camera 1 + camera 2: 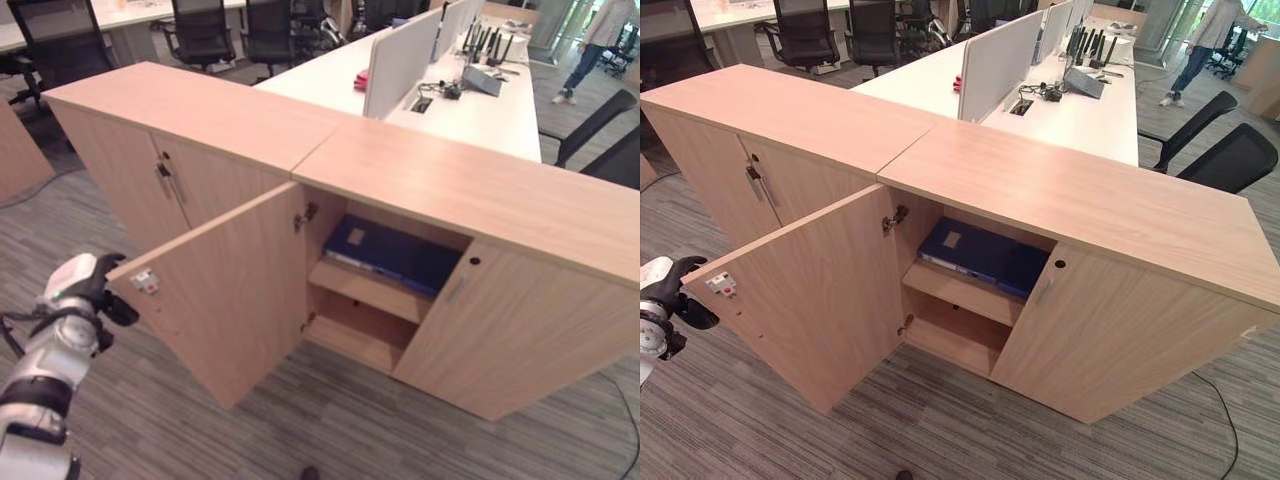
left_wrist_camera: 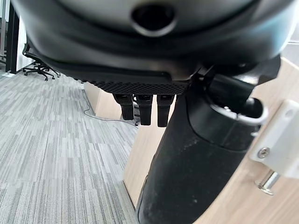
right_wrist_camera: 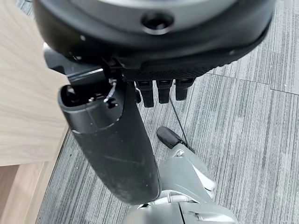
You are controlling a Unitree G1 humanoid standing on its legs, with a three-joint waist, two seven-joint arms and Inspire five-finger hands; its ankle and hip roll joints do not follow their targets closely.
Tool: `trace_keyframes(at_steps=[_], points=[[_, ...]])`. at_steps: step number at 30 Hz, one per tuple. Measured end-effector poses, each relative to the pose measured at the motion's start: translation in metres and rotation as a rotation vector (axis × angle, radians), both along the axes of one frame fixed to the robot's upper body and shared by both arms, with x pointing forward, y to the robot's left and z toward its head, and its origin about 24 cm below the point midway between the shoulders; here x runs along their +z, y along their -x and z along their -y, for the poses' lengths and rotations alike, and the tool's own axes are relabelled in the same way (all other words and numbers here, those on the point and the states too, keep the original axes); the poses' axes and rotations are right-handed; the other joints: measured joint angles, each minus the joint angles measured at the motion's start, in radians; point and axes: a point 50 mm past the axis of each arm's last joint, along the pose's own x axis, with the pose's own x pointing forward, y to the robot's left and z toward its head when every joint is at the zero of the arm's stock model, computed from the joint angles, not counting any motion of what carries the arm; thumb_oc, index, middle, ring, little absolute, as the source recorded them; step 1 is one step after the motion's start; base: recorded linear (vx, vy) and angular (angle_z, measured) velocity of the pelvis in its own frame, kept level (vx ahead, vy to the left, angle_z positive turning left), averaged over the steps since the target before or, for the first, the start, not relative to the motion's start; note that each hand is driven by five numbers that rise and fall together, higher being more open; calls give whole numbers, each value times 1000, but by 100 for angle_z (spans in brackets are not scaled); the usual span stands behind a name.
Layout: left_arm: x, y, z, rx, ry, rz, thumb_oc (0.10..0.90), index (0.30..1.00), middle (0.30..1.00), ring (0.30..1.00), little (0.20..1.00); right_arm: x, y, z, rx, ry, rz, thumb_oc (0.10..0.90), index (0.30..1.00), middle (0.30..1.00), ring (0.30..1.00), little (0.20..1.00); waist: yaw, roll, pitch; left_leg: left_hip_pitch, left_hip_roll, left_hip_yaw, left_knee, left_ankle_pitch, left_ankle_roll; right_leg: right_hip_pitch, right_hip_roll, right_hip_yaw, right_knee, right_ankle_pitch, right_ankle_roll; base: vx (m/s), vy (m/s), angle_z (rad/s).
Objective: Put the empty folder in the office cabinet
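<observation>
One blue folder lies on our cabinet shelf, so our left hand, fingers straight, holds nothing and touches the open door to shut it.

Silver-grey ringed left arm, dark left hand with white cover, black thumb, ribbed fingers

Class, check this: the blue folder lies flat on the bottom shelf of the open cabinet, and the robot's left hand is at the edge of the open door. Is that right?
Not quite. The blue folder lies flat on the upper shelf, not the bottom one, as the right eye view shows. The rest holds: the cabinet door is open, with the left hand at its edge.
</observation>
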Motion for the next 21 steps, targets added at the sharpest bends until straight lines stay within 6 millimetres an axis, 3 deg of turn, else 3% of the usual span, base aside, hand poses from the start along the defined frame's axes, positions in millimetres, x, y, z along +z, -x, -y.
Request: trace_keyframes(at_steps=[3,7,9,12,13,16,18,21], points=[[-3,2,12,-58,2,1,800,900,900,900,900,0,0,0,-4,1,5,800,900,900,900,900,14,0,1,0,-1,3,0,0,0,1,-1,-1,-1,1,1,2,-2,1],[-9,13,59,-310,46,-6,800,900,900,900,900,-1,15,0,-36,6,-24,800,900,900,900,900,57,1,14,9,-10,-9,0,-1,1,25,-8,-10,-8,5,12,17,-5,16],[-17,20,99,-465,137,-2,800,900,900,900,900,-2,18,-3,-91,8,-21,800,900,900,900,900,84,5,20,16,-18,-17,0,-6,9,35,-19,-19,-1,-5,26,33,-9,17],[-39,39,143,-575,437,13,800,900,900,900,900,-3,12,-5,-106,4,-3,800,900,900,900,900,90,8,21,15,-23,-18,0,-6,9,39,-24,-30,-6,-6,27,13,-3,7],[-55,53,172,-631,633,-10,800,900,900,900,900,-4,8,-9,-113,-12,10,800,900,900,900,900,82,7,22,15,-23,-20,0,-6,9,41,-22,-30,-10,-4,25,1,-7,-5],[-64,70,221,-752,945,-29,800,900,900,900,900,-5,3,-15,-128,-27,30,800,900,900,900,900,67,7,22,16,-21,-21,0,-6,9,40,-17,-27,-13,-7,21,-5,-1,-6],[-59,74,232,-812,1012,-36,800,900,900,900,900,-5,1,-16,-125,-27,37,800,900,900,900,900,50,10,21,17,-17,-21,0,-5,8,41,-10,-26,-19,-6,21,-6,-3,-5],[-55,73,233,-803,1121,-3,800,900,900,900,900,-5,5,-13,-121,-17,28,800,900,900,900,900,32,25,15,21,-15,-16,0,-3,4,47,1,-16,-27,8,14,-2,-3,-7]])
